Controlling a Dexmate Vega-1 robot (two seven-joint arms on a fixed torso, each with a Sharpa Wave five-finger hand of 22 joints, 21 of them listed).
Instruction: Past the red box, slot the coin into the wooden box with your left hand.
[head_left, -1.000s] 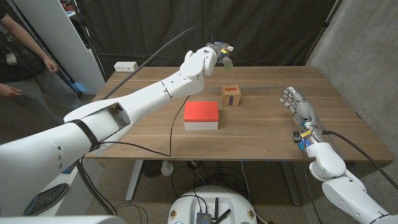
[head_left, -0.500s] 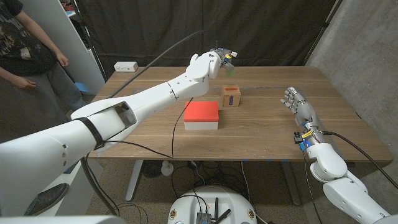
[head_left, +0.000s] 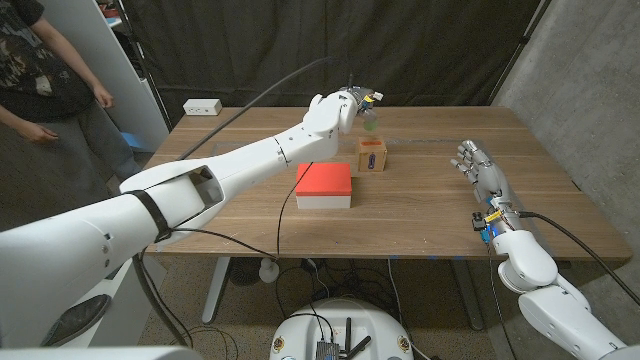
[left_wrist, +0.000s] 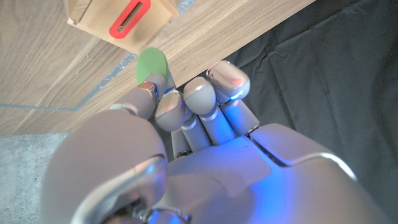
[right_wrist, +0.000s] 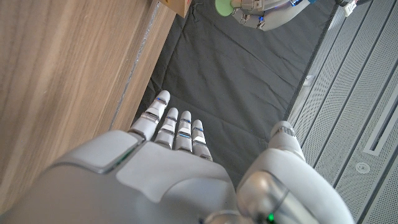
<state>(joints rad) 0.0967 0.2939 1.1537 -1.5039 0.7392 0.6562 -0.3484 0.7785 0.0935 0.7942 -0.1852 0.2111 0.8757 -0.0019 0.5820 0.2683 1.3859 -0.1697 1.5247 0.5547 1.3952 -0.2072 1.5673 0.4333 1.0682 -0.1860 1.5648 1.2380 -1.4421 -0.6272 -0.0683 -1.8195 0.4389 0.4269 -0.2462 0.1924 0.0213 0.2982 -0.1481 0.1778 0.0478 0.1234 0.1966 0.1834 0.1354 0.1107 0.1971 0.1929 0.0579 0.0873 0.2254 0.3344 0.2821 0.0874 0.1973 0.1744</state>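
Left hand is raised past the red box, its fingers closed in a pinch on the green coin. Most of the disc protrudes beyond the fingertips, toward the wooden box and its red-rimmed slot just ahead. Judged: the coin is thin, rigid, light and probably smooth, so liable to twist or slip in a light pinch. Hold is best kept on the rear edge, leaving the leading edge free to enter the slot. Right hand is held above the tabletop well apart, fingers straight and together, holding nothing
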